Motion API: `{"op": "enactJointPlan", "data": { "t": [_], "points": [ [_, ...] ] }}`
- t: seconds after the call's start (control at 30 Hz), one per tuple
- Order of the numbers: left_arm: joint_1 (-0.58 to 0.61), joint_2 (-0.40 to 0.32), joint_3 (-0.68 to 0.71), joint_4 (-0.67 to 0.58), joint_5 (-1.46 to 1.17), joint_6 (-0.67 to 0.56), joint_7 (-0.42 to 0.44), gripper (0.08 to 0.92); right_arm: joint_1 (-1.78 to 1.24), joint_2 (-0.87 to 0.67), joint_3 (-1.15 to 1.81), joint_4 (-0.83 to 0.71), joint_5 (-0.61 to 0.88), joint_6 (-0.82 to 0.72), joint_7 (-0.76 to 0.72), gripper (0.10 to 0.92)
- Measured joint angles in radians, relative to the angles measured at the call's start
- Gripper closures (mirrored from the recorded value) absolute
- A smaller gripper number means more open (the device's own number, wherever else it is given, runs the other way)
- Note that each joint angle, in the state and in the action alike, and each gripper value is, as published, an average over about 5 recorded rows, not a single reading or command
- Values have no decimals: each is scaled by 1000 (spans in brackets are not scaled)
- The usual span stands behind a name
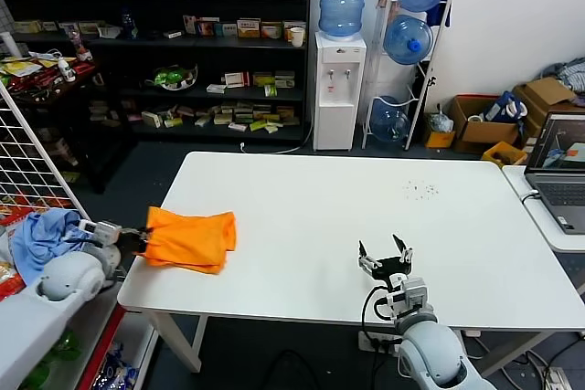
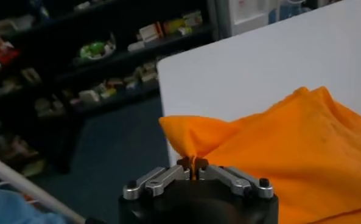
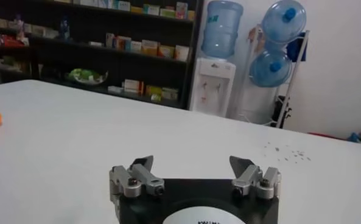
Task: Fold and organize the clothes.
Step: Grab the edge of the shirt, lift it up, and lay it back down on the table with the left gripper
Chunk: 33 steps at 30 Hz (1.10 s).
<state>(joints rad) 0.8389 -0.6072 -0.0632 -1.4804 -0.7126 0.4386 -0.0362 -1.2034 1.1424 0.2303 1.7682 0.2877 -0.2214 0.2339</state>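
Jaws of left gripper (image 2: 193,163) pinched together on a corner of the folded orange T-shirt (image 1: 190,239), garment spreading ahead of them across white table (image 1: 320,226), right gripper (image 1: 385,255) spread apart, holding nothing, far from shirt.

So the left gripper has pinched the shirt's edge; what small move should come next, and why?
Probably draw the left gripper off the table toward the rack with the blue cloth: it is shut on the bunched bright orange cotton T-shirt, which lies at the white table's left edge.
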Motion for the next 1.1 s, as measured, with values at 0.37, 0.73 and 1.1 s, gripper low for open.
{"op": "enactJointPlan", "data": {
  "t": [0.37,0.73,1.1],
  "points": [
    [-79,181,7,95,184,-65,-6,874,23,14,-16,-20,0,10,-7,203],
    [-101,225,14,-11,126,-40,-67,874,13,30,-18,-22,-16,17,-10,203],
    [-45,94,48,-205,-19,16,-197,874,-12,35,4,-23,-38,22,-10,203]
  ]
}}
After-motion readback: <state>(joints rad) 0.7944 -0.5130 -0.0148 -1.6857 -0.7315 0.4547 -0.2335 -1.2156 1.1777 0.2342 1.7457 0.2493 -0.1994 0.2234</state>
